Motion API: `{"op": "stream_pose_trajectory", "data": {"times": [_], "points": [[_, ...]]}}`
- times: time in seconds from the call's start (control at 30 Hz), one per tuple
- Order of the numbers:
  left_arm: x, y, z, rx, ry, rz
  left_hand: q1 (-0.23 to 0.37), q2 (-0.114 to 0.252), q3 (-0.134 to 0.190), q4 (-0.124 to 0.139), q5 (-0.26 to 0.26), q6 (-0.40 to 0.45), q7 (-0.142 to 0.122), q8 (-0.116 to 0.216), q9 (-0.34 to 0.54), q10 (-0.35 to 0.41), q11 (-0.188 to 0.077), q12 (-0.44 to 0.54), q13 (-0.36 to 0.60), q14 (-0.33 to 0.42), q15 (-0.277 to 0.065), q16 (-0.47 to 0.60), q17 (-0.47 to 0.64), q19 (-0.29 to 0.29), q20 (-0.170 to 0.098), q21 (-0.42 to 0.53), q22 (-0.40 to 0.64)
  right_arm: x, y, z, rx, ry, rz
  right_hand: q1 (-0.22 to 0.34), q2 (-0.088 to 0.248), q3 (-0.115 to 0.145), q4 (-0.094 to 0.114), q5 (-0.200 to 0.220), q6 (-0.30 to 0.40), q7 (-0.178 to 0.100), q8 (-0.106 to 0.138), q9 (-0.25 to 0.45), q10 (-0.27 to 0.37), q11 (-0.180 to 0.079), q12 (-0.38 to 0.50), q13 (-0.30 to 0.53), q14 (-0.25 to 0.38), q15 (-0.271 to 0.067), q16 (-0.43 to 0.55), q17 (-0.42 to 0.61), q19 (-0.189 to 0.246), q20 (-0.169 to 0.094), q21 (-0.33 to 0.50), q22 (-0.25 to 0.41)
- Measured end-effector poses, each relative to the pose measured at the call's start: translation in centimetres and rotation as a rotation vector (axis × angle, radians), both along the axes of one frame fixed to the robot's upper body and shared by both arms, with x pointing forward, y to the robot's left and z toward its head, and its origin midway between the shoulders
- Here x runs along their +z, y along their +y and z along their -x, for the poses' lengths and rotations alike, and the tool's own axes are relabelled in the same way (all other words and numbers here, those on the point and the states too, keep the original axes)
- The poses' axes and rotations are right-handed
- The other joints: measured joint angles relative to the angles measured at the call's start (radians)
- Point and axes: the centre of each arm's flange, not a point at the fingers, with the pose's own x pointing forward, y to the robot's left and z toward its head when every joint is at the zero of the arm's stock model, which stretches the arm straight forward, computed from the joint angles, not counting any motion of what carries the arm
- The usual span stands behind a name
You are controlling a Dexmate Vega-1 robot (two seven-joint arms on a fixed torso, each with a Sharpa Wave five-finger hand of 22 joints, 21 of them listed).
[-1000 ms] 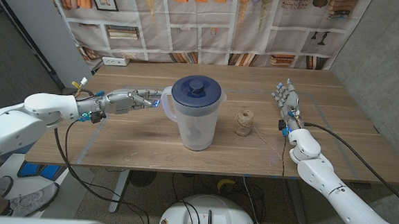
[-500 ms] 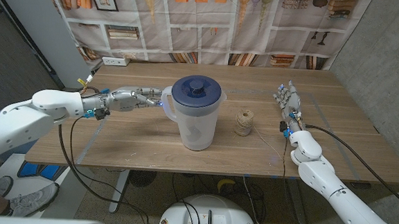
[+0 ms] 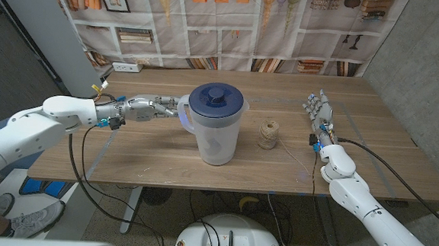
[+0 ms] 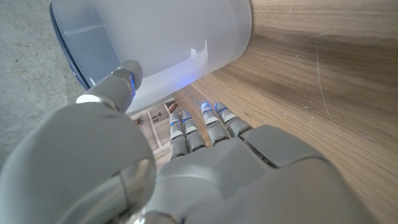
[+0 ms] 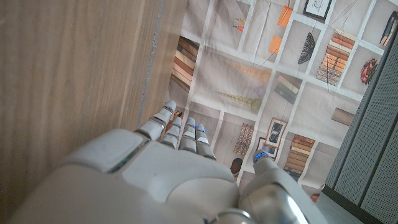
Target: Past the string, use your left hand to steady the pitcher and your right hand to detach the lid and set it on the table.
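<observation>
Pitcher (image 3: 217,130) upright near centre of table (image 3: 148,161), blue lid (image 3: 217,101) seated on top. String (image 3: 269,134) at 3 o'clock of pitcher, just beside, apart. Left hand (image 3: 150,107) at 9 o'clock of pitcher, fingers (image 3: 168,107) extended toward handle, tips at or just short of it; contact not clear from the head view. Left wrist view: fingers (image 4: 199,127) straight and apart, thumb raised next to white pitcher wall (image 4: 180,43), nothing gripped. Right hand (image 3: 317,110) at 3 o'clock beyond string, well apart from pitcher, upright with fingers spread, holding nothing; right wrist view: fingers (image 5: 177,130) pointing along table toward printed backdrop (image 5: 261,81).

Judged risks: loose or one-sided left hold leaving pitcher free to slide or tip toward 3 o'clock once lid pulled; tight lid lifting whole pitcher; right arm crossing to lid brushing string and dragging it.

Hard to make out: how lid locks; any contents behind frosted wall; far side of pitcher.
</observation>
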Motion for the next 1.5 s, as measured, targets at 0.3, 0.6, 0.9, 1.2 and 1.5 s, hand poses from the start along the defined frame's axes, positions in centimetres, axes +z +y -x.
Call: {"op": "stream_pose_trajectory", "data": {"times": [0.3, 0.6, 0.9, 1.2, 1.5], "points": [[-0.1, -0.4, 0.2, 0.024, -0.023, 0.016, 0.07, 0.011, -0.059, 0.005, 0.0, 0.113, -0.015, 0.007, -0.001, 0.109, -0.02, 0.007, -0.002, 0.095, -0.003, 0.0, 0.0, 0.085, -0.002, 0.0, 0.0, -0.1, -0.1, 0.0, -0.001, 0.0, -0.005, 0.0, 0.0, 0.0, 0.0, 0.0, 0.0, 0.0, 0.0, 0.0, 0.0, 0.0, 0.0, 0.0, 0.0, 0.0, 0.0, 0.0, 0.0, 0.0, 0.0, 0.0], [-0.2, -0.8, 0.3, 0.04, -0.038, 0.029, 0.112, 0.026, -0.101, 0.009, 0.0, 0.184, -0.021, 0.007, -0.002, 0.18, -0.023, 0.007, -0.002, 0.157, -0.005, 0.0, 0.0, 0.131, -0.003, 0.008, 0.0, -0.2, -0.2, 0.0, 0.001, -0.001, -0.008, 0.0, 0.0, 0.0, 0.0, 0.0, 0.004, -0.004, 0.0, 0.0, 0.0, 0.0, 0.0, 0.0, 0.0, 0.0, 0.0, 0.0, 0.0, 0.0, 0.0, 0.0], [-0.5, -1.2, 0.7, 0.064, -0.053, 0.049, 0.159, 0.062, -0.142, 0.013, 0.0, 0.245, -0.031, -0.005, -0.002, 0.27, -0.024, 0.011, -0.006, 0.236, -0.008, 0.0, 0.005, 0.181, -0.003, 0.008, 0.003, -0.3, -0.3, 0.1, 0.0, -0.001, -0.012, 0.0, 0.0, -0.004, 0.004, 0.0, 0.004, -0.004, 0.0, 0.0, 0.0, 0.0, 0.0, 0.0, 0.0, 0.0, 0.0, 0.0, 0.0, 0.0, 0.0, 0.0], [-1.1, -1.4, 1.0, 0.094, -0.07, 0.078, 0.199, 0.086, -0.191, 0.015, 0.0, 0.352, -0.005, -0.005, 0.0, 0.349, -0.024, 0.007, -0.006, 0.311, -0.015, 0.0, 0.005, 0.221, -0.006, 0.008, 0.002, -0.4, -0.3, 0.1, -0.001, -0.002, -0.017, 0.0, 0.0, -0.004, 0.004, 0.0, 0.004, -0.004, 0.0, 0.0, 0.0, 0.0, 0.0, 0.0, 0.0, 0.0, 0.0, -0.005, 0.007, 0.007, 0.0, 0.0], [-1.6, -1.6, 1.4, 0.124, -0.079, 0.104, 0.232, 0.119, -0.23, 0.019, 0.0, 0.478, -0.003, -0.005, 0.0, 0.435, -0.023, -0.001, -0.006, 0.387, -0.022, 0.006, 0.01, 0.265, -0.008, 0.008, 0.002, -0.6, -0.4, 0.2, 0.0, -0.003, -0.021, 0.0, 0.0, -0.004, 0.004, 0.0, 0.009, -0.009, 0.0, 0.0, 0.0, 0.0, 0.0, 0.0, 0.0, 0.0, 0.008, -0.005, 0.007, 0.007, 0.0, 0.0]]}}
